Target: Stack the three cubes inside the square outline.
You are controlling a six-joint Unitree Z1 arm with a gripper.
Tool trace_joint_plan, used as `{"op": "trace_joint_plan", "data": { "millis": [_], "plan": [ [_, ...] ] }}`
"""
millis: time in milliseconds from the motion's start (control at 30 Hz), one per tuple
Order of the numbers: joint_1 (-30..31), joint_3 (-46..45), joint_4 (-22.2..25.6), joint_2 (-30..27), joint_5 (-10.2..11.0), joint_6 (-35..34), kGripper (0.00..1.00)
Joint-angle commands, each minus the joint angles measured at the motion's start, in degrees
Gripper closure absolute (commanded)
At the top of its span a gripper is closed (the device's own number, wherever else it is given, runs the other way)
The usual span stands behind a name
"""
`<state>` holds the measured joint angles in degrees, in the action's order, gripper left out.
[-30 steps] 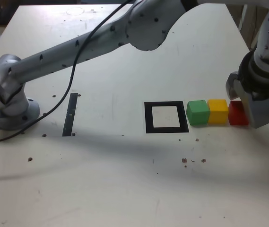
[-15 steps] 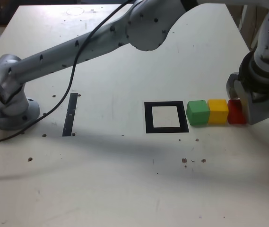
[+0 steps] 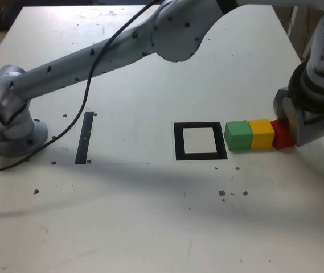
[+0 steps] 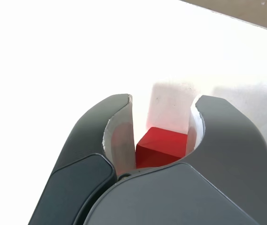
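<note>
In the exterior view, the white tabletop fills the frame. The arm reaches from its base at the left edge across the top and comes down at the right edge, where the tool is closed on the red cube. That cube sits right of centre at the end of a row: the green cube, then the yellow cube, then the red one, each touching its neighbour, so the yellow cube stands hard against the held cube's side. The green cube lies just beside the right edge of the square outline, which is at the middle of the frame; its white centre holds nothing. Left of centre lies a thin black strip, well apart from the cubes, with a dark cable hanging over it. Small dark specks dot the tabletop below the cubes.

In the wrist view, the tool takes up the lower half of the frame, its two dark jaws pressed on either side of the red cube at lower centre. Bright tabletop lies beyond.
</note>
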<state>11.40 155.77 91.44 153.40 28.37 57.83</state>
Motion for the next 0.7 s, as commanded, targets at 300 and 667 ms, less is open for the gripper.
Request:
{"op": "trace_joint_plan", "data": {
  "millis": [300,667],
  "plan": [
    [1.27,0.36,0.47,-2.13,2.81,-1.15,0.64],
    [1.16,-5.75,1.07,-11.55,6.08,-5.27,0.64]
  ]
}}
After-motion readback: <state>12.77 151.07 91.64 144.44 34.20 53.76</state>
